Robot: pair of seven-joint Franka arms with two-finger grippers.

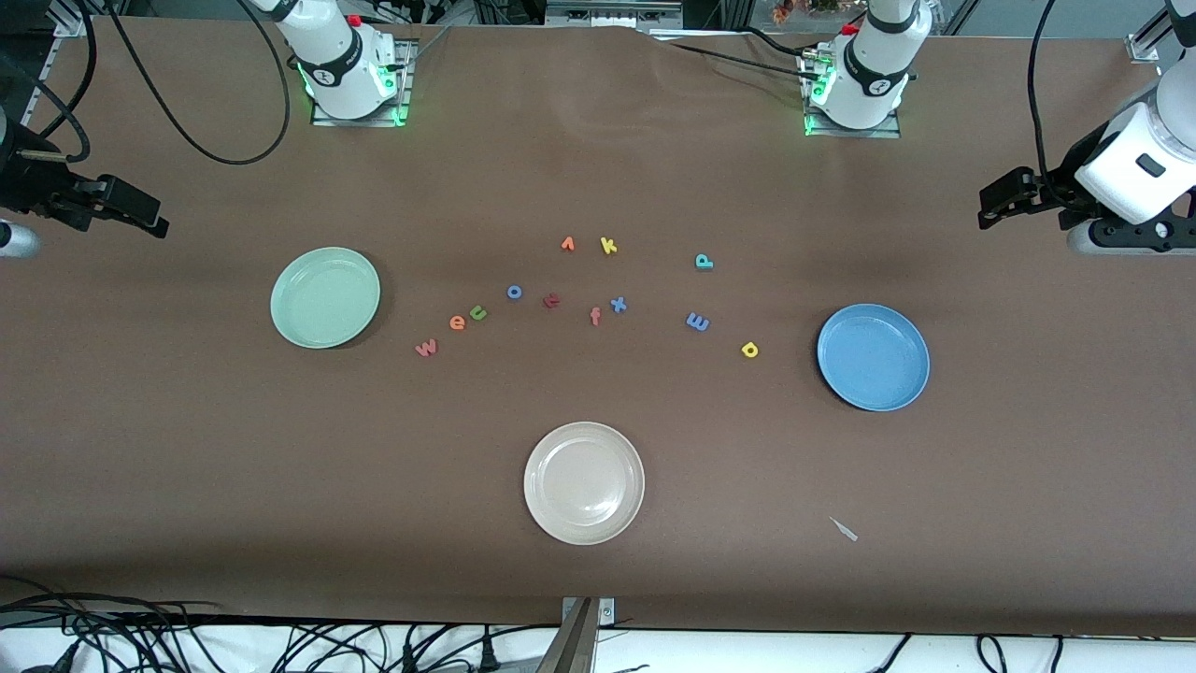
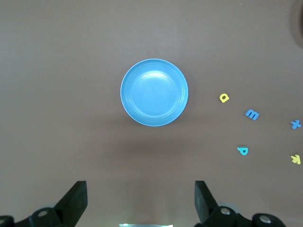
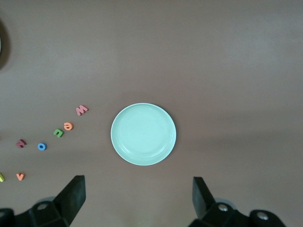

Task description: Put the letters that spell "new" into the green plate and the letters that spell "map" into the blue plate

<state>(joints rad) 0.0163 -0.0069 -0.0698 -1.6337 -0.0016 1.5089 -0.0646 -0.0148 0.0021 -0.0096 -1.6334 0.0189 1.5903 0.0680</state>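
The pale green plate (image 1: 325, 297) (image 3: 143, 134) lies toward the right arm's end, the blue plate (image 1: 873, 356) (image 2: 154, 92) toward the left arm's end. Beside the green plate run the pinkish "w" (image 1: 426, 348) (image 3: 81, 110), orange "e" (image 1: 457, 322) (image 3: 68, 126) and green "n" (image 1: 478, 312) (image 3: 58, 133). Beside the blue plate lie the yellow "a" (image 1: 749, 350) (image 2: 224, 98), blue "m" (image 1: 698, 322) (image 2: 252, 114) and teal "p" (image 1: 704, 262) (image 2: 243, 151). Both plates hold nothing. My left gripper (image 1: 992, 204) (image 2: 140, 198) hangs open high over the blue plate's end. My right gripper (image 1: 149, 220) (image 3: 138, 196) hangs open high over the green plate's end.
A cream-white plate (image 1: 584, 482) sits nearest the front camera. Mid-table lie a blue "o" (image 1: 514, 292), a dark red letter (image 1: 552, 300), an orange "f" (image 1: 595, 316), a blue "x" (image 1: 618, 304), an orange letter (image 1: 567, 244) and a yellow "k" (image 1: 608, 246). A paper scrap (image 1: 844, 529) lies near the front edge.
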